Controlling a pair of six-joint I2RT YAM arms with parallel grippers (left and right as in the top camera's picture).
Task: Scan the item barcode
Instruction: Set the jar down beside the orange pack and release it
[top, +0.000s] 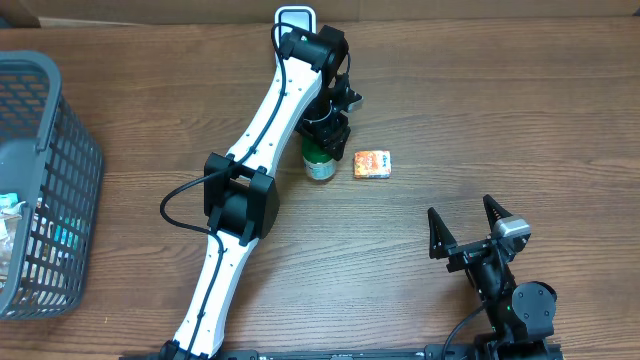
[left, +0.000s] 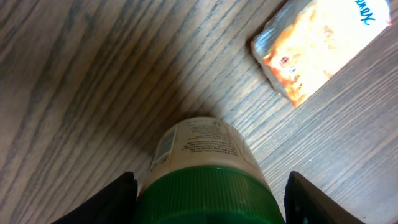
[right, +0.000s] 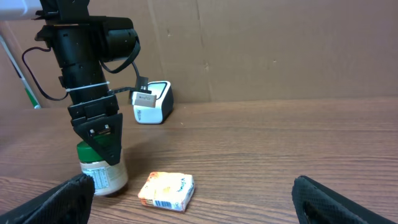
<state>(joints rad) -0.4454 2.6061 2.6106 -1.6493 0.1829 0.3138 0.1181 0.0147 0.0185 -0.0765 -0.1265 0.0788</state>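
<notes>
Green lid, overhead: the jar (top: 319, 162) stands upright on the tabletop (top: 520, 100), straight beneath my left claw (top: 324, 140). Its long axis is vertical, in line with the claw.
Neighbours, overhead: an orange packet (top: 371, 164) lies just beside the jar on my right-arm side, not touching it. The scanner (top: 295, 18) sits at the far edge, beyond the jar. The basket (top: 62, 118) is well apart at the left.
Nearer arm, overhead: left, plainly. My right claw (top: 467, 235) sits near the front edge, spread wide and holding nothing.
Claw state, left wrist: my fingers (left: 118, 199) stand either side of the lid, with wood showing between the lid and one finger. I judge the claw open around the jar, not clamped.
Label, left wrist: print shows on the jar's wall, and I can make out a small barcode at the left.
Room, right wrist: bare tabletop lies between jar and scanner, and the packet lies off that line.
Next move, my judgement: finish letting go of the lid, lift the empty claw straight up, and leave the jar standing.
</notes>
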